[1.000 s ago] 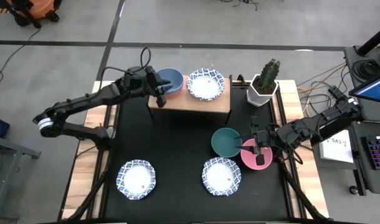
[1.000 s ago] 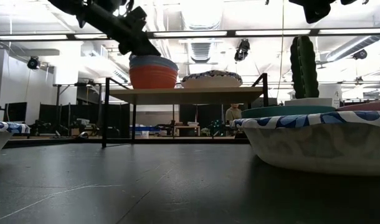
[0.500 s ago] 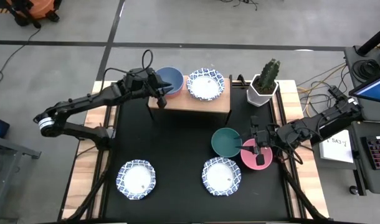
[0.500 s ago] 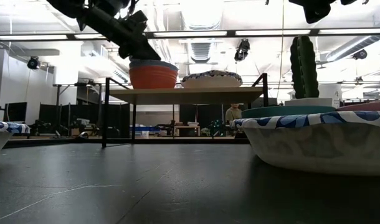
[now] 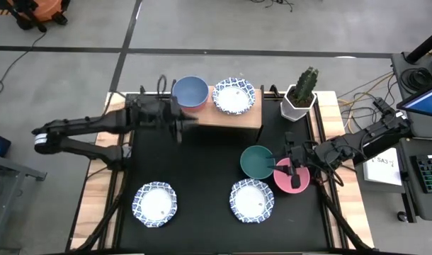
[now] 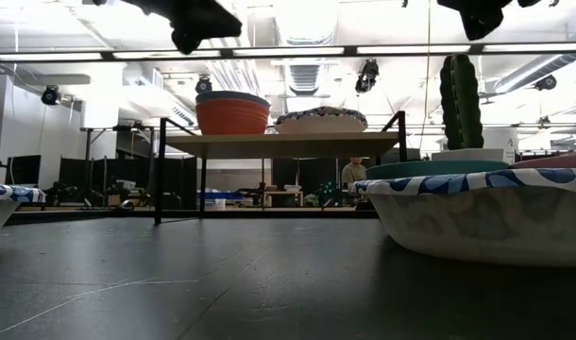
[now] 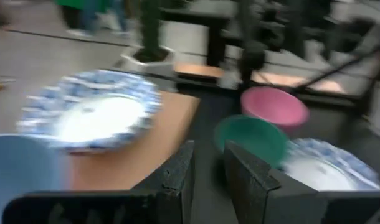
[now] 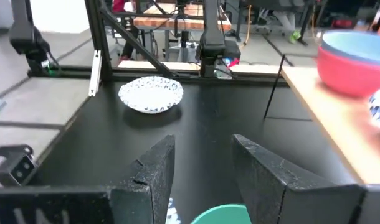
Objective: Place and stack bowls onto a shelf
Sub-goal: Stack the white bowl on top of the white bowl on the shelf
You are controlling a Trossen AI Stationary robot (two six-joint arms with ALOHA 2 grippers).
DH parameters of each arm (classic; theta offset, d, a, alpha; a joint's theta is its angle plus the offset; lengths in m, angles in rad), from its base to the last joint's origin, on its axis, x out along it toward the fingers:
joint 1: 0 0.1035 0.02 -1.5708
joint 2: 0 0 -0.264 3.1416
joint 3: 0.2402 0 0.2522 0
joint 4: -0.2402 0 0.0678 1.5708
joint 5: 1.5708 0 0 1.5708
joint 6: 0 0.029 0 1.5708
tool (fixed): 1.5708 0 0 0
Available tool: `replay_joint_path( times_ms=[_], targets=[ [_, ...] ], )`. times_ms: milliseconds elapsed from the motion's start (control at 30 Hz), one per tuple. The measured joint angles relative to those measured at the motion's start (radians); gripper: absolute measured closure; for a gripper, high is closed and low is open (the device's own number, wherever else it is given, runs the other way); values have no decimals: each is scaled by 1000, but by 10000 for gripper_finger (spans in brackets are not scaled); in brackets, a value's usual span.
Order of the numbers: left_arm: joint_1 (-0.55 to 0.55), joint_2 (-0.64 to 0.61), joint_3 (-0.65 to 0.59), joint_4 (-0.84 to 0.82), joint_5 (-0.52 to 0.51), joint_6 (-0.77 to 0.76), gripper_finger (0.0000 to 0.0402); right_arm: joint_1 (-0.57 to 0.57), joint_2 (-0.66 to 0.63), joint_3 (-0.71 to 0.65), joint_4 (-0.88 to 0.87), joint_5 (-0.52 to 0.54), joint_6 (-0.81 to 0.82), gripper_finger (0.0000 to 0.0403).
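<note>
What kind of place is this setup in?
Probably a robotics lab or workshop: two robot arms work at a black table, a keyboard sits on a side desk, and industrial ceiling lights hang overhead.

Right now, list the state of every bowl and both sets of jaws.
Blue bowl: nested in red bowl on shelf.
Patterned bowl: on shelf, unstacked.
Green bowl: on table, upright.
Pink bowl: on table, upright.
Two patterned bowls: on table.
Left jaws: open, empty.
Right jaws: open, empty.

I see a green cactus in a white hexagonal pot (image 5: 301,95) at the black tabletop's (image 5: 202,170) far right corner.
</note>
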Motion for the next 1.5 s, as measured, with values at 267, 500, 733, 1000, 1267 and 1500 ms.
replay_joint_path(
  times_ms=[267,500,733,1000,1267,1500],
  targets=[
    [-333,113,-41,96,-250,-14,334,0,97,-48,-3,0,247,255],
    [-433,273,-36,183,-350,30,334,0,240,-39,-36,-2,424,255],
    [-433,382,-36,205,-350,20,334,-35,275,52,-116,8,486,255],
    [-434,412,-36,184,-350,14,334,-104,319,254,-647,-112,823,255],
    [-434,409,-36,161,-374,28,334,-63,509,421,-713,-362,698,255],
    [-434,365,-36,46,-395,43,334,-58,766,644,-766,-366,418,255]
  ],
)
